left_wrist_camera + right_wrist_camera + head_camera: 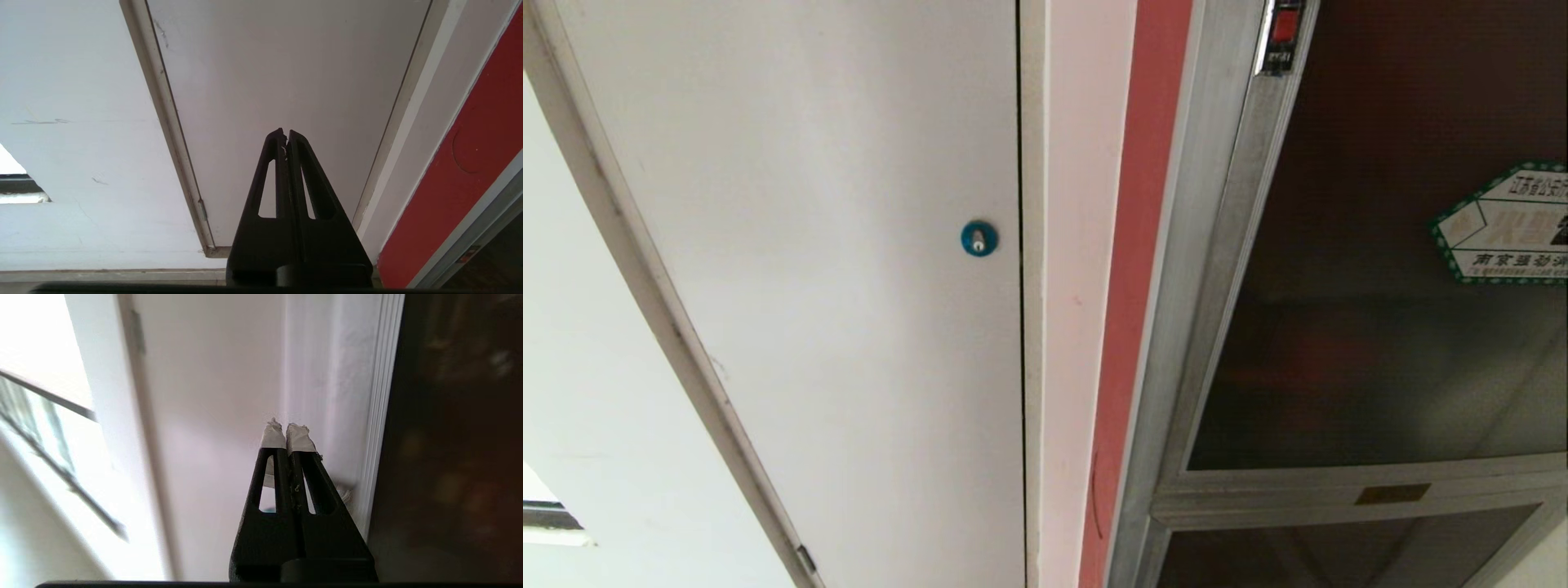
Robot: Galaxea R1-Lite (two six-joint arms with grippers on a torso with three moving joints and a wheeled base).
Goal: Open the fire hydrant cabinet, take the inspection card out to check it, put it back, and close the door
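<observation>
In the head view the cabinet (1217, 269) fills the right side, its silver frame running at a slant beside a red strip (1131, 327) of wall. The door (1380, 343) is shut in that frame: a dark tinted pane with dim reflections, a green-bordered white sticker (1507, 224) near the right edge, and a small red latch (1284, 33) at the top of its frame. Under it sits a brass plate (1392, 493) on the crossbar, with a lower dark pane (1339, 551) below. The card is not visible in any view; the glass is too dark to show what lies behind. Left of the red strip hangs a plain white panel (833, 286) with a blue round lock (978, 238) near its edge. Neither arm shows in the head view. The right gripper (286, 430) has its taped fingertips (299, 437) pressed together with nothing between them, pointing at the pale wall just beside the ribbed silver frame and the dark glass. The left gripper (286, 132) is also closed and empty, facing the white panel low down, the red strip off to one side.
</observation>
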